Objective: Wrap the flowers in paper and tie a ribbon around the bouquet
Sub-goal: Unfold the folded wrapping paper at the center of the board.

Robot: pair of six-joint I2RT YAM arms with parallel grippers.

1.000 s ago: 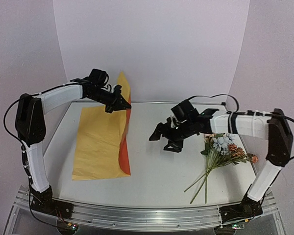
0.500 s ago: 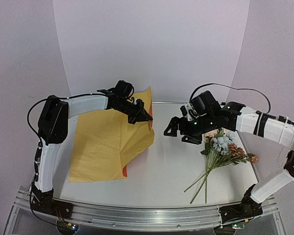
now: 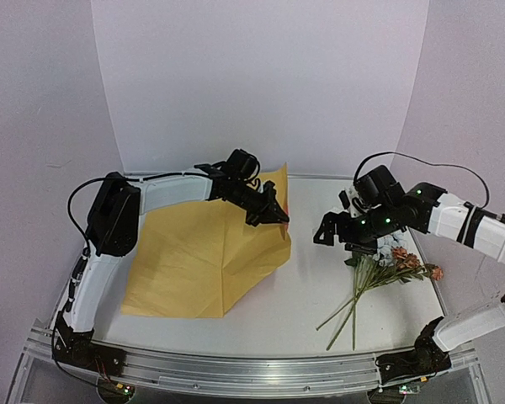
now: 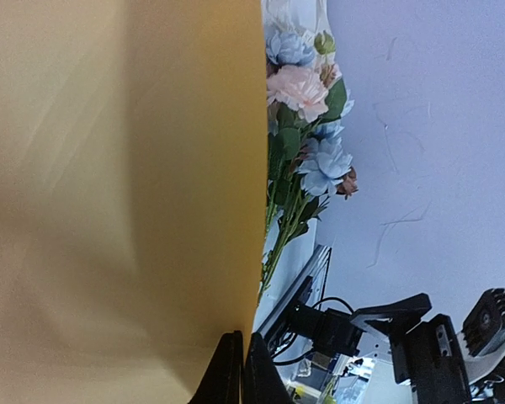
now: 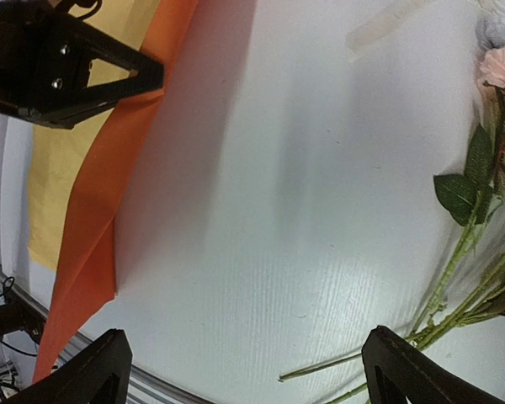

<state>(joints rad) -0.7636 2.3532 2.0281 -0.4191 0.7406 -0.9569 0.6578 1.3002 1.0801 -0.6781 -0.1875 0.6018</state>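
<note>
Left gripper (image 3: 273, 212) (image 4: 241, 366): jaws pinched tight on the far-right corner of the large thin rectangular paper (image 3: 194, 261) (image 4: 109, 168) (image 5: 93, 219), yellow face up, glossy orange face underneath. That corner is lifted off the white table (image 3: 278, 311). The rest of the sheet lies on it, creased out from the raised corner. Right wrist view shows the orange underside hanging below the left fingers.

Right gripper (image 3: 337, 240) (image 5: 248, 370): jaws spread wide, holding nothing. It hovers over the table just right of the paper's raised corner, apart from it.

Small bunch of artificial flowers (image 3: 387, 257) (image 4: 307, 126) (image 5: 480, 194), pink, peach and pale-blue blooms on thin green stems, lies flat well right of the paper, past the right gripper. Not wrapped.

Short stretch of narrow cream-white fabric ribbon (image 5: 385, 23) shows on the table right of the paper, near the blooms. Rest of it out of view.
</note>
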